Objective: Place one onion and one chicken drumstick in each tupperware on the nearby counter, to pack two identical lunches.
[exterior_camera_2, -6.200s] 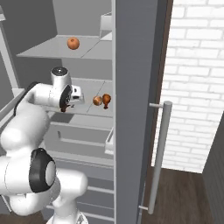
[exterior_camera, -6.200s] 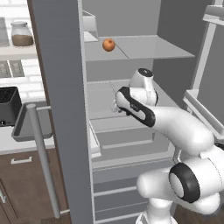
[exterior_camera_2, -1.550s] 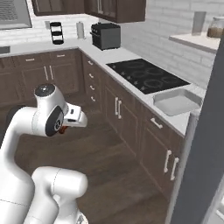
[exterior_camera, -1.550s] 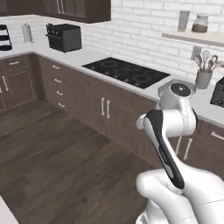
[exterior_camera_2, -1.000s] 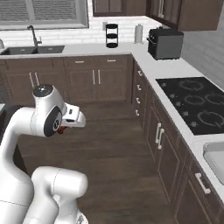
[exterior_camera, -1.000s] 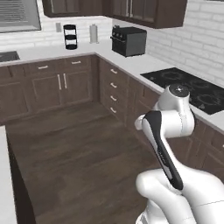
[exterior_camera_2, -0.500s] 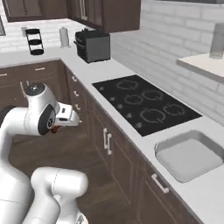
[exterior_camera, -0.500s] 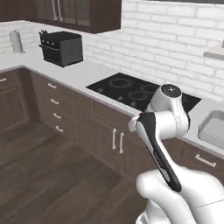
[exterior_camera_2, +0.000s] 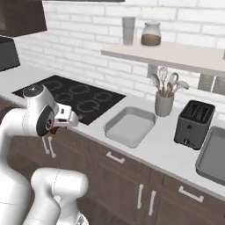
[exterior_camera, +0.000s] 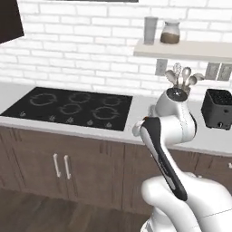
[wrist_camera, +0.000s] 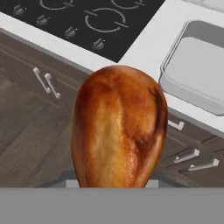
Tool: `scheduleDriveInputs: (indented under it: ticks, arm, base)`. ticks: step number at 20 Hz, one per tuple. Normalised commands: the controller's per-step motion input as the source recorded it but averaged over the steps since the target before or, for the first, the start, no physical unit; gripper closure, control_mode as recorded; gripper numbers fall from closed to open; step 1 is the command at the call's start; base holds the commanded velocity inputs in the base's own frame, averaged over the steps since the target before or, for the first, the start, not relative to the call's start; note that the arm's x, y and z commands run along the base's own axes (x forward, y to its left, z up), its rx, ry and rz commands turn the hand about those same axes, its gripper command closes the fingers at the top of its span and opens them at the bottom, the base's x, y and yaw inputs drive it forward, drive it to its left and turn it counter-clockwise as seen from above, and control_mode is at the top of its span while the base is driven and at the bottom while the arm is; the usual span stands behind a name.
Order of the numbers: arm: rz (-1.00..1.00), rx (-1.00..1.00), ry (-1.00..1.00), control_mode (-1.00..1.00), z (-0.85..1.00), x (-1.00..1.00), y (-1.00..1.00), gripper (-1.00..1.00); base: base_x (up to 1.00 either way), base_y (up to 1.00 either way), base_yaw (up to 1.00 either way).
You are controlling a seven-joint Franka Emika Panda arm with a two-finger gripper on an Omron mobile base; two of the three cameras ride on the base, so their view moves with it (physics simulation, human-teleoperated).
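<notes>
**Gripper carrying drumstick, base now facing the tupperware counter**

Gripper (exterior_camera_2: 56, 128): held off the counter edge beside the cooktop; jaws clamped on the chicken drumstick (wrist_camera: 119, 127), which rises golden-brown, glossy and bulbous in the hand view and hides the finger tips.

Change from earlier frames: half a second ago the base views looked along the cooktop with the black oven at the far corner; the whole picture has since swung, a camera move and not a move of things, so that the shelf, utensil crock and toaster now stand ahead. Six seconds ago the arm reached into the open fridge. The drumstick remains in the grip throughout.

Items, largest to smallest:
- Counter (exterior_camera_2: 167, 148): long, pale, smooth, over dark brown wood-grain cabinets (exterior_camera_2: 123, 184) with silver bar handles.
- Cooktop (exterior_camera: 68, 108): flat glossy black, ringed burner marks, a row of small knobs at the front.
- Wall shelf (exterior_camera_2: 176, 53): pale slab on white brick, bearing a grey tumbler and a jar of brown contents.
- Near tupperware (exterior_camera_2: 130, 126): shallow matte grey tray, rounded corners, raised rim, just beside the cooktop.
- Far tupperware (exterior_camera_2: 212, 156): same form, beyond the toaster, cut by the frame edge.
- Toaster (exterior_camera_2: 193, 123): black, boxy, two slots, between the trays.
- Utensil crock (exterior_camera_2: 164, 103): grey cylinder with metal spoons and a whisk.
</notes>
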Motion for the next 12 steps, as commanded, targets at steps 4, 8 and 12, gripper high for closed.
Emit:
scheduleDriveInputs:
  ticks: [4,8,12]
  arm:
    - [0.0,0.0,0.0,1.0,0.0,0.0,0.0,1.0]
    - [0.0,0.0,0.0,1.0,0.0,0.0,0.0,1.0]
    - [0.0,0.0,0.0,1.0,0.0,0.0,0.0,1.0]
  base:
    - [0.45,0.01,-0.53]
    - [0.87,-0.04,-0.35]
    - [0.72,0.03,-0.43]
